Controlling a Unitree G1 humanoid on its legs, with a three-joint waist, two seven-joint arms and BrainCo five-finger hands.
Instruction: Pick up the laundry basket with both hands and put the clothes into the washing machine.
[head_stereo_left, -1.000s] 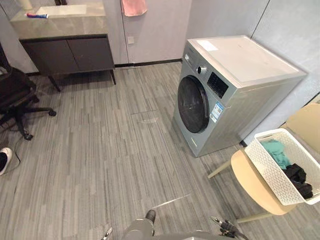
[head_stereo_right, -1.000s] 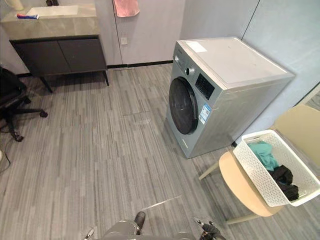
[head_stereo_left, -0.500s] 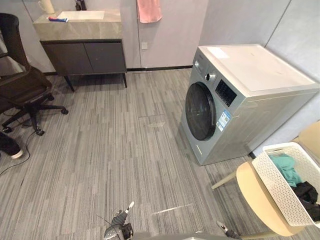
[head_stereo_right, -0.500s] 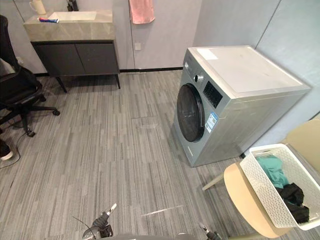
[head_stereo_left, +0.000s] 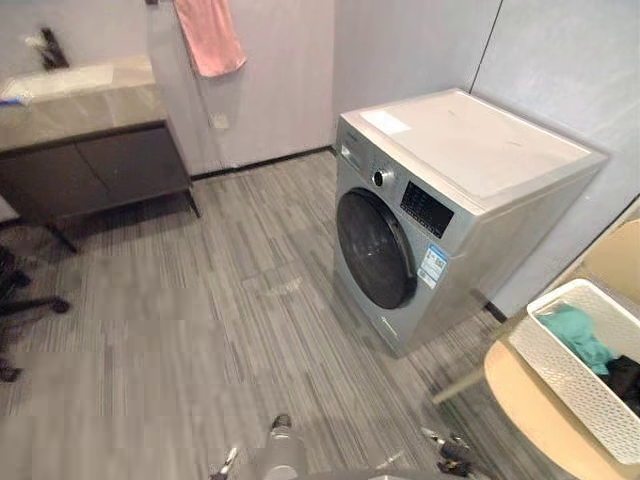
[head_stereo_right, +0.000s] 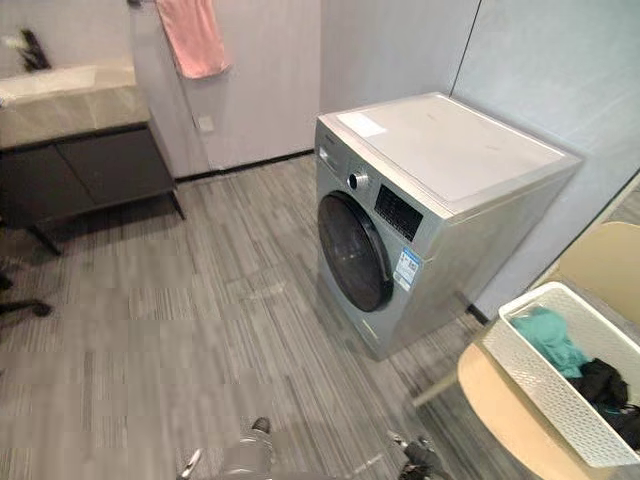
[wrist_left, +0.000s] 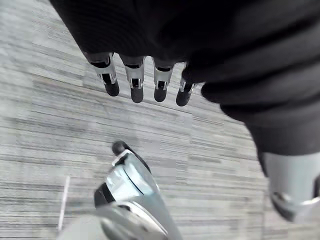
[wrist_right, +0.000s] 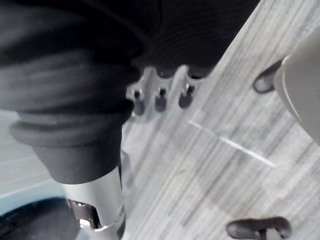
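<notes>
A white perforated laundry basket rests on a tan chair at the right edge. Inside it lie a teal cloth and a dark cloth. Left of the chair stands the grey washing machine, its round dark door closed and facing the open floor. My left hand hangs over the grey floor with straight fingers and holds nothing. My right hand also hangs above the floor, fingers straight and empty. Both hands are well apart from the basket.
A dark sink cabinet stands against the back wall at the left, with a pink towel hanging beside it. An office chair's base shows at the left edge. Grey walls close in behind the machine and the tan chair.
The whole picture has shifted: the camera has swung, so the cabinet and office chair sit further left. The machine, basket and chair have not moved. Both hands stay low.
</notes>
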